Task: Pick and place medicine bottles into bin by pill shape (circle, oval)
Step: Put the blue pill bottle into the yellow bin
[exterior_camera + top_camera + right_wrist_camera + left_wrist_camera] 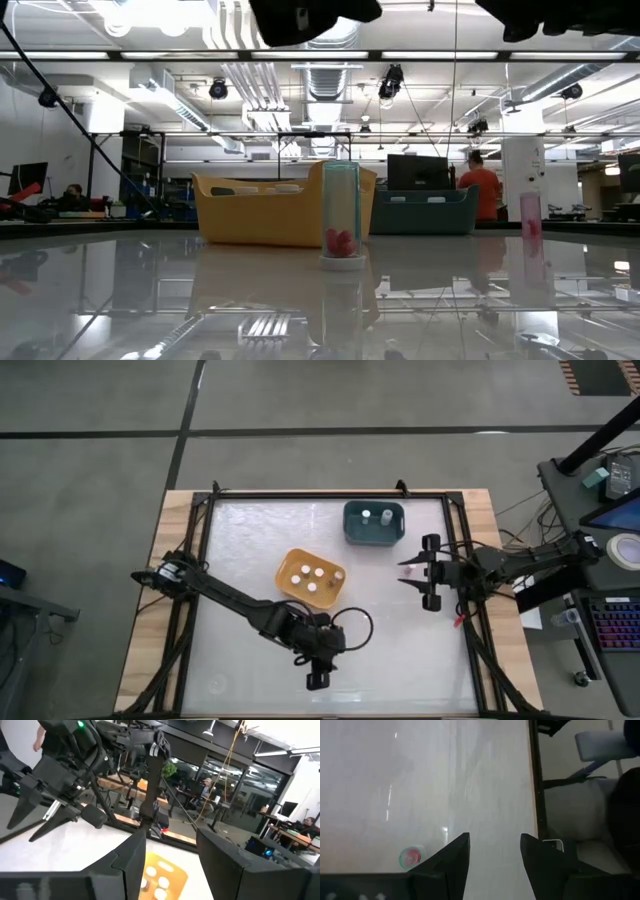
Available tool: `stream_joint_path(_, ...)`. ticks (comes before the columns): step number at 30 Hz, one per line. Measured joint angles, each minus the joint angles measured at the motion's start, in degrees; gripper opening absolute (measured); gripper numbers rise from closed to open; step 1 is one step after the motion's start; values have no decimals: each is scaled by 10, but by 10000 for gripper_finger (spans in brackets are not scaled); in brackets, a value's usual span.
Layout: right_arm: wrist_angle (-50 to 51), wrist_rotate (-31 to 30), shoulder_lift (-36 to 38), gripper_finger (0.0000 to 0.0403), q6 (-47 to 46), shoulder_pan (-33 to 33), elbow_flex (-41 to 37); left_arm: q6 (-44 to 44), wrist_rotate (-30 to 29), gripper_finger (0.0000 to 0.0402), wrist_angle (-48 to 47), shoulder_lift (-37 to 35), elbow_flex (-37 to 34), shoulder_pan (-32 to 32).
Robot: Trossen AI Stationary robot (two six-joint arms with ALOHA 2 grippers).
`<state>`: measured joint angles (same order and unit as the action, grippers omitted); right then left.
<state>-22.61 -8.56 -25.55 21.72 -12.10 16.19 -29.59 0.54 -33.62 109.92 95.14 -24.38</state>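
The orange-yellow rounded plastic tub point(311, 577) sits close to the middle of the glossy white table point(250, 530), and five small white-capped medicine bottles point(312, 577) stand upright inside it. The dark teal-blue plastic tub point(374, 523) rests against the table's far edge, a little toward the right side, with two white-capped bottles point(374, 516) in it.

The left gripper point(317, 678) hangs over the table near the near edge, around the middle, its two dark fingers point(456, 857) spread apart with nothing between them. In its wrist view a small clear bottle with a teal rim and red pills inside point(410, 857) stands on the table just beside the fingers, not touching them. From table height that same clear tube point(341, 220) stands upright in front of the yellow tub.

The right gripper point(428, 573) is over the table by the right edge, level with the yellow tub. Its fingers are partly open, and a small pinkish bottle point(411, 571) lies in the gap; I cannot tell whether either finger touches it. From table height, a slim pinkish bottle point(530, 222) stands upright off to the right.

A person in an orange top point(483, 190) is in the room behind the table.
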Motion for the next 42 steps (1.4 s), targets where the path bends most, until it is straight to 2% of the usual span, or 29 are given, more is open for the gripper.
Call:
stream_joint_path(10, -3, 0, 0, 166, 9, 0, 1, -29, 1, 160, 2, 1, -3, -4)
stream_joint_path(16, -3, 0, 0, 166, 10, 0, 1, -156, 39, 178, 25, 1, -3, -17)
stream_joint_path(19, -2, 0, 0, 166, 15, 0, 1, -177, 35, 202, 20, 1, -6, -34)
stream_joint_path(24, -3, 0, 0, 166, 16, 0, 1, -157, -38, 235, 5, 1, -26, -42)
stream_joint_path(31, -4, 0, 0, 166, 19, 0, 3, -56, -132, 239, 6, 0, -28, -40)
stream_joint_path(38, -4, 0, 0, 166, 19, 0, 3, -26, -172, 239, 6, 6, -34, -39)
stream_joint_path(42, -4, -1, 0, 166, 19, 0, 3, -15, -168, 239, 22, 27, -34, -39)
